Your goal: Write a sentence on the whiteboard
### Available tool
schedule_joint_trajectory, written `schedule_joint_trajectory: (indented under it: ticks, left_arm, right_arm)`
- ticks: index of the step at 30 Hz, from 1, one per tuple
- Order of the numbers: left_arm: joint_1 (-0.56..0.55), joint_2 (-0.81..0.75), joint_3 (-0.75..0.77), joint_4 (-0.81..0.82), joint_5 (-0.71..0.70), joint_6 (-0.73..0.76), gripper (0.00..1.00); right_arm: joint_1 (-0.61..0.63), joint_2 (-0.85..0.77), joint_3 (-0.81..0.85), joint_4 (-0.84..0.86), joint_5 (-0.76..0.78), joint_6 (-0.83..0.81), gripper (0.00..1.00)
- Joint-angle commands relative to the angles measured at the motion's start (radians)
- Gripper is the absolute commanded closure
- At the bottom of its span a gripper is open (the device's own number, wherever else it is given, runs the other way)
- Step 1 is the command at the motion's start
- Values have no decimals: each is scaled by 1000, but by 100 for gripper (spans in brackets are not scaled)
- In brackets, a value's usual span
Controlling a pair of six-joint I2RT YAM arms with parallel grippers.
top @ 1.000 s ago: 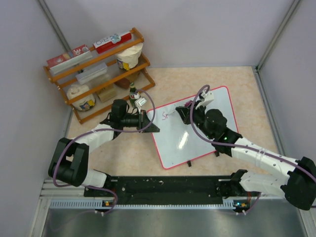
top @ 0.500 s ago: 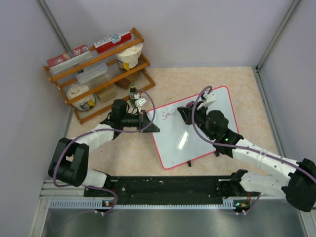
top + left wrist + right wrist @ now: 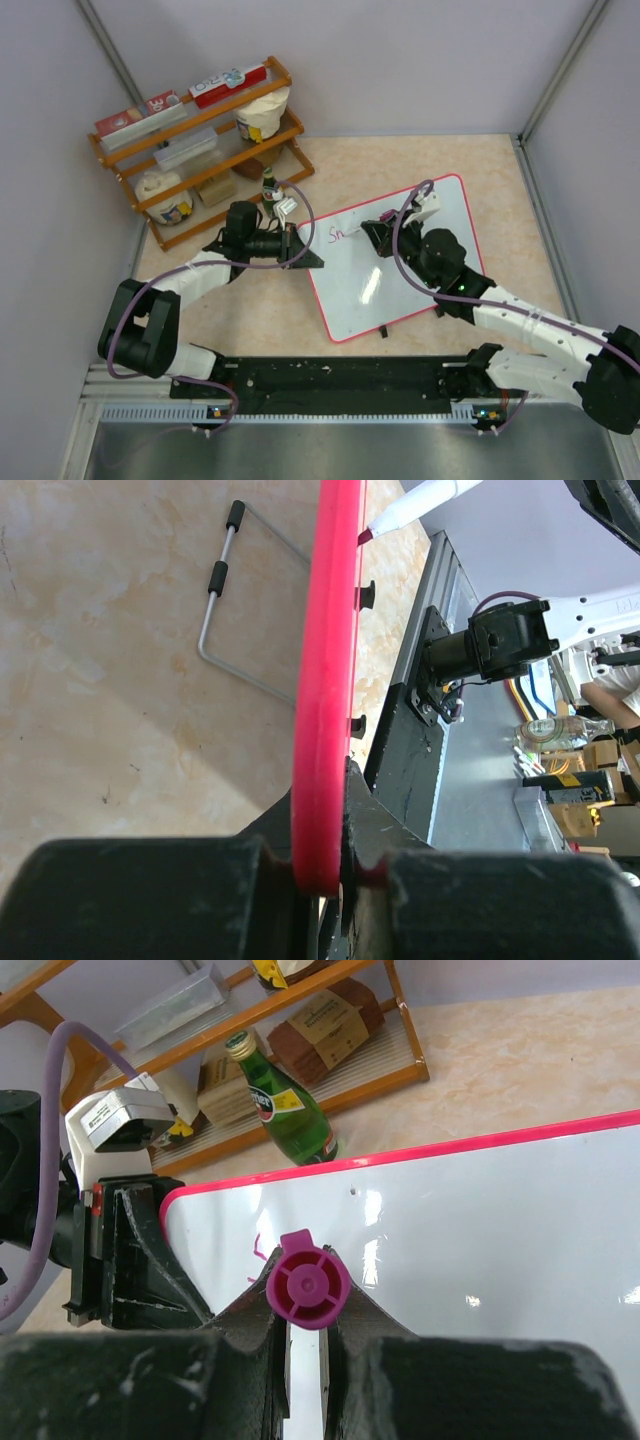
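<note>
At 1 whiteboard [image 3: 400, 275]: 2 grippers [image 3: 304, 254] [image 3: 375, 234], 1 marker [image 3: 308, 1286].

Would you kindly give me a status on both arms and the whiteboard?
Left gripper shut on whiteboard frame. Right gripper shut on marker, tip at board. Sentence barely begun. Nothing blocking.

The whiteboard [image 3: 385, 290] is shiny white with a thin pink-red rim. It stands propped up, turned a bit sideways. The sentence [image 3: 338, 235] is just a few pink letters near its far left corner.
</note>
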Motion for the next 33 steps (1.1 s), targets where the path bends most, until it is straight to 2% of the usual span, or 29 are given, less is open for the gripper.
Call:
schedule_joint_trajectory:
  ticks: [1, 11, 33]
  left_arm:
    - [-54, 28, -50, -117, -144, 218, 100]
    - [-55, 28, -50, -117, -144, 219, 100]
    - [-58, 33, -47, -119, -143, 224, 100]
  right_arm:
    - [-9, 18, 5, -41, 38, -17, 100]
    - [-13, 35, 71, -29, 83, -30, 100]
    - [-43, 47, 68, -38, 81, -6, 100]
